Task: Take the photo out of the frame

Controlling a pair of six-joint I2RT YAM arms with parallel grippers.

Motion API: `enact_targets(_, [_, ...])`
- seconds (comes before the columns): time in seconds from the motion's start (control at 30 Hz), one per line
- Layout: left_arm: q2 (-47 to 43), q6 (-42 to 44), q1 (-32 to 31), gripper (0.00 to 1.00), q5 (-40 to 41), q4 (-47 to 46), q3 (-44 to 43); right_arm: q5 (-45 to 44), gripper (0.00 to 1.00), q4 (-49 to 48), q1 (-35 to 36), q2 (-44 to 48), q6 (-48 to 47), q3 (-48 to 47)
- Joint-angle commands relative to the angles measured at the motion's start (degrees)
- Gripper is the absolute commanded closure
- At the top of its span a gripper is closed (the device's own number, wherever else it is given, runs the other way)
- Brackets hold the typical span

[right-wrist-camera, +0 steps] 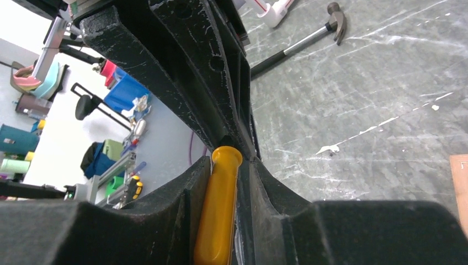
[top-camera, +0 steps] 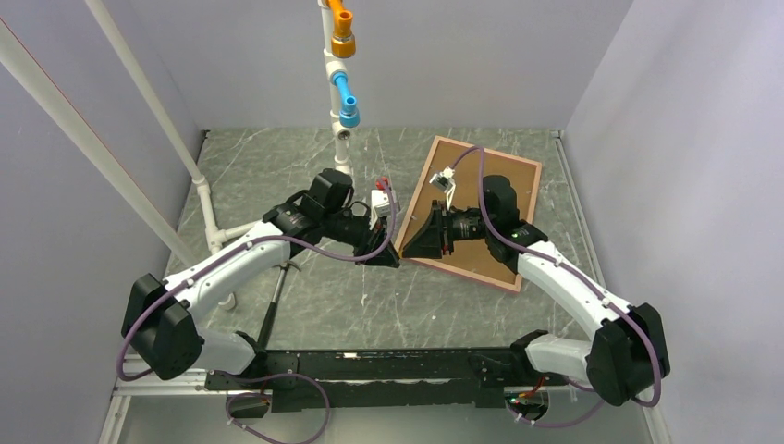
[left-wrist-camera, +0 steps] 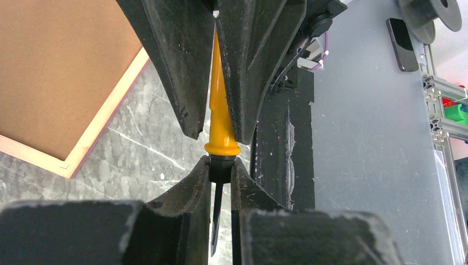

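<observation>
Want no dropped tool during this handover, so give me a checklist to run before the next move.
1. Left end effector clamped on the screwdriver at its black collar: ok.
2. Right end effector gripping the orange handle: cannot tell. The handle sits inside it, but firm contact is unclear.
3. Frame lying back side up: ok.
4. Photo reachable: not ok. Only the brown backing board shows.
5. Hammer lying away from the frame: ok.
</observation>
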State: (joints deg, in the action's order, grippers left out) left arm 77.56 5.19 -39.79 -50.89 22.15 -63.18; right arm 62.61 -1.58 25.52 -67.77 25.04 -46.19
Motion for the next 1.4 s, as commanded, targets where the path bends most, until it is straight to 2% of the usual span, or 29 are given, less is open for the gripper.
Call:
enact_targets(0.0, [0.3, 1.5, 0.0, 1.00, -3.4, -0.2, -1.7, 3.1, 0.67, 0.5, -0.1, -0.3, -3.1, -3.0])
enact_targets(0.07, [0.4, 1.5, 0.0, 1.00, -3.3, -0.3, -1.7, 2.4, 0.67, 1.3, 0.0, -0.4, -3.8, -3.1])
enact_targets(0.13, [0.4, 1.3, 0.0, 1.00, -3.2, -0.3, -1.7, 1.8, 0.73, 1.3, 0.2, -0.2, -4.4, -3.1])
enact_targets(0.2, [0.3, 1.1, 0.0, 1.00, -2.9, -0.3, -1.7, 1.4, 0.88, 2.9, 0.4, 0.1, -4.7, -3.1])
enact_targets(0.23, [0.3, 1.0, 0.0, 1.00, -2.5, -0.4, -1.7, 1.0, 1.00, 3.3, 0.6, 0.3, -5.0, -3.1])
enact_targets(0.3, [0.1, -0.1, 0.0, 1.00, -0.4, -0.6, -1.8, -2.4, 1.00, 5.5, 1.0, 1.3, -6.0, -3.0])
enact_targets(0.33, [0.1, -0.9, 0.1, 0.97, 1.1, -0.6, -1.9, -5.6, 1.00, 6.5, 1.2, 2.2, -6.4, -2.8])
enact_targets(0.37, [0.0, -1.7, 0.5, 0.86, 2.5, -0.7, -1.9, -10.7, 1.00, 7.5, 1.2, 3.4, -6.3, -2.1])
enact_targets(0.4, [0.0, -2.7, 1.1, 0.68, 3.5, -0.9, -1.9, -15.5, 1.00, 8.2, 1.3, 4.8, -6.1, -1.4])
enact_targets(0.43, [-0.1, -3.8, 1.8, 0.57, 4.2, -1.5, -1.8, -19.3, 1.00, 8.8, 1.2, 6.0, -6.1, -0.6])
enact_targets(0.5, [-0.6, -5.9, 3.3, 0.48, 5.7, -3.2, -1.1, -27.5, 1.00, 9.6, 1.3, 8.6, -5.2, 1.1])
enact_targets(0.6, [-1.7, -9.0, 5.3, 0.41, 9.9, -5.0, 0.0, -41.1, 1.00, 10.2, 1.3, 11.3, -2.6, 2.9])
enact_targets(0.7, [-2.6, -11.7, 5.7, 0.40, 20.2, -5.2, 1.1, -53.1, 1.00, 10.3, 1.2, 11.4, -1.0, 3.5])
enact_targets(0.87, [-3.5, -21.6, 4.4, 0.44, 36.0, -6.4, 4.8, -60.5, 1.00, 7.8, 1.2, 6.6, -1.2, 2.7])
enact_targets(0.97, [-3.4, -29.0, 4.0, 0.44, 40.0, -11.3, 10.1, -64.9, 1.00, 3.2, 1.4, 3.7, -0.1, 4.4])
enact_targets(1.13, [-0.9, -38.0, 2.6, 0.44, 44.1, -24.5, 16.6, -66.5, 1.00, -2.7, 2.3, -3.4, -1.7, 4.1])
enact_targets(1.27, [6.6, -39.9, 1.4, 0.46, 45.5, -28.7, 13.9, -66.6, 1.00, -5.4, 3.4, -7.0, -1.6, 3.9])
enact_targets(1.37, [12.5, -38.7, 0.6, 0.45, 46.7, -27.9, 9.5, -66.9, 1.00, -6.5, 4.9, -9.4, -2.0, 3.5])
